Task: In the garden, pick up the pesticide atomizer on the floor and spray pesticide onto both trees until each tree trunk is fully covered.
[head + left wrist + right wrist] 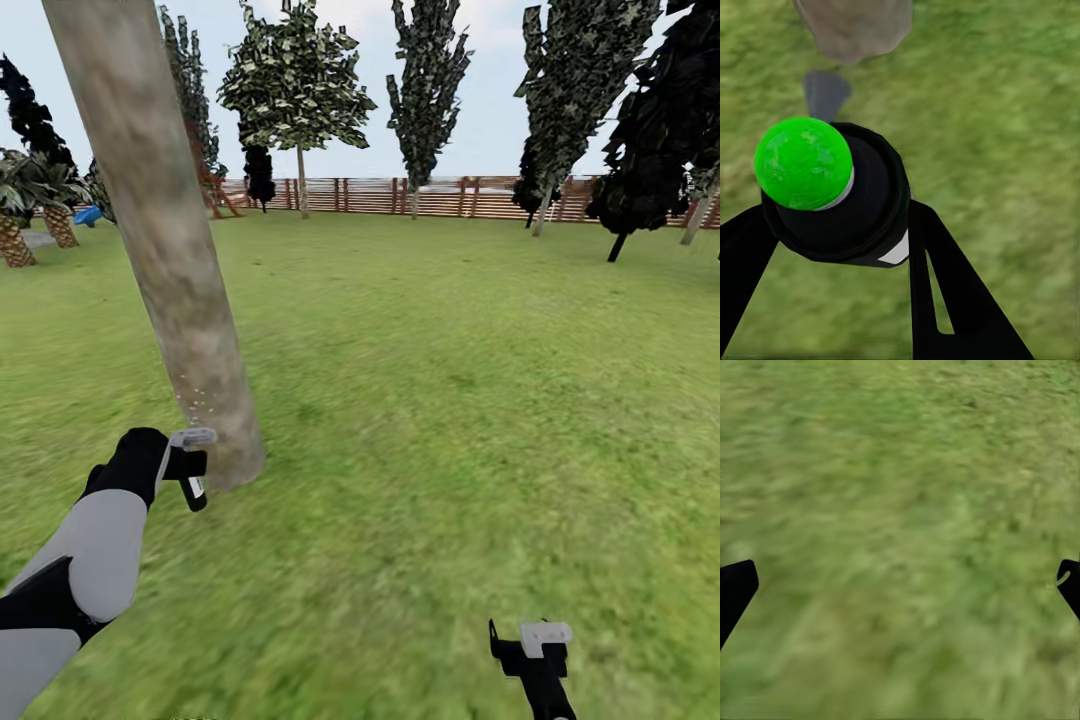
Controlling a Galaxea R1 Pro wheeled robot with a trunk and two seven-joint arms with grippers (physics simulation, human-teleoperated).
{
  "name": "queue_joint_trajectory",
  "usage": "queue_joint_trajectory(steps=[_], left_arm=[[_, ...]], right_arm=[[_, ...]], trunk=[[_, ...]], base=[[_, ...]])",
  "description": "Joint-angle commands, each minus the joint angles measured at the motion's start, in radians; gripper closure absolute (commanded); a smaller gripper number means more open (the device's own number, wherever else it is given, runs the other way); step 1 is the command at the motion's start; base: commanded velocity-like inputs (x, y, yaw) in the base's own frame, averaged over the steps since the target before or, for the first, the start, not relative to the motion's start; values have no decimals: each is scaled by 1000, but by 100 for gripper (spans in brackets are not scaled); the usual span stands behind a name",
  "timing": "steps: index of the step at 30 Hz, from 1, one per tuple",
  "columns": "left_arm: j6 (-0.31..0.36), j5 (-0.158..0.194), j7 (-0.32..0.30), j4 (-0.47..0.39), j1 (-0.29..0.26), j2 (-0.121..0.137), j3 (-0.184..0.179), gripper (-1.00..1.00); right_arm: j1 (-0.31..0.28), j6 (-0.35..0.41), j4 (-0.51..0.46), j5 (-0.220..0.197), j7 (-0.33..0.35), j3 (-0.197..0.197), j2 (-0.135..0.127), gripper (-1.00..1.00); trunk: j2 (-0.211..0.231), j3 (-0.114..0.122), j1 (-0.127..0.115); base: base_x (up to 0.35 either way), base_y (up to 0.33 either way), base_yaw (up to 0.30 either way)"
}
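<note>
Hanging idle near right, the right gripper point(535, 640) gapes over grass, holding nothing. Further left, the left gripper point(180, 465) clamps the black pesticide atomizer point(193, 487), nozzle aimed at the mottled grey-brown trunk point(170, 250) just beyond.

- Thick mottled grey-brown tree trunk point(165, 250), just ahead of the left gripper point(190, 470): top cut off by the head view's upper edge; crown unseen.
- Small dark spray bottle point(840, 195) clamped in the left gripper: head view shows only a dark stub with a white label; label too small to read.
- Left gripper's black fingers point(945, 292): bases cut off in the left wrist view.
- Right gripper point(535, 650): arm cut off by the head view's lower edge.
- Right gripper's black fingertips point(735, 589): mostly cropped in the right wrist view.
- Green grass point(900, 510) below the right gripper: blurred.
</note>
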Motion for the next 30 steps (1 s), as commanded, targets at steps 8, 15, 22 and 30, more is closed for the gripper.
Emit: queue_joint_trajectory(steps=[8, 15, 22, 30], left_arm=[[-1, -7, -4, 1, 0, -12, 5, 100], [-2, -6, -5, 1, 0, -13, 7, 100], [-4, -5, -7, 1, 1, -12, 7, 100], [-4, -5, -7, 1, 1, -13, 10, 100]], right_arm=[[-1, -3, 1, 11, -6, -4, 0, -100], [-1, -3, 1, 11, -6, -4, 0, -100], [-1, -3, 2, 11, -6, -4, -1, -100], [-1, -3, 1, 11, -6, -4, 0, -100]], trunk=[[0, -1, 0], [0, -1, 0], [0, -1, 0], [0, -1, 0]], base=[[146, -269, 264], [162, -257, 35], [176, -243, 1], [179, -241, 184]])
